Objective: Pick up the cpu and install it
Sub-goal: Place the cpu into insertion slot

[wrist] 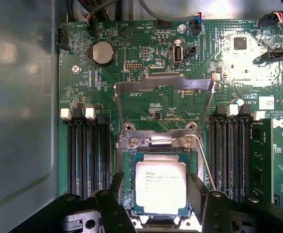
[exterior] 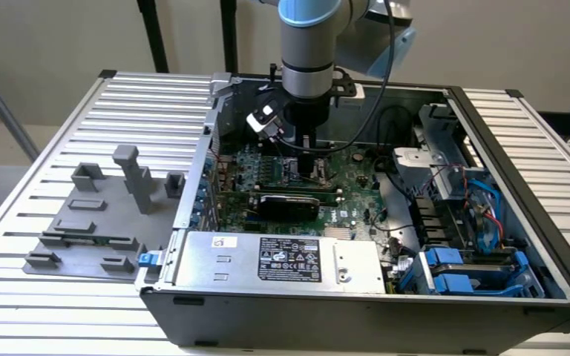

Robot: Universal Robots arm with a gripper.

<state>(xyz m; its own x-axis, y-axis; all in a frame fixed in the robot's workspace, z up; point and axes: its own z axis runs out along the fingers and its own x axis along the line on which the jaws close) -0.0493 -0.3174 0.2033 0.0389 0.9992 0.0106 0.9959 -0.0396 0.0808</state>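
Wrist view: the two black fingers [wrist: 116, 194] stand apart, one on each side of the cpu [wrist: 159, 187] and not clamped on it. The gripper [wrist: 156, 183] hangs just over the chip. The cpu lies flat and square inside the socket [wrist: 157, 141], silvery top upward. Past it, the socket's metal load plate [wrist: 165, 82] is swung open over the green motherboard [wrist: 131, 58], with black memory slots [wrist: 83, 155] at either side and a coin battery [wrist: 102, 52] farther on.

In the exterior view, the power supply [exterior: 285, 263] fills the near end of the open computer case [exterior: 364, 315]. Behind it the arm [exterior: 310, 44] reaches straight down to the board. A grey fixture [exterior: 87, 222] sits on the counter [exterior: 27, 311] at the exterior view's left.
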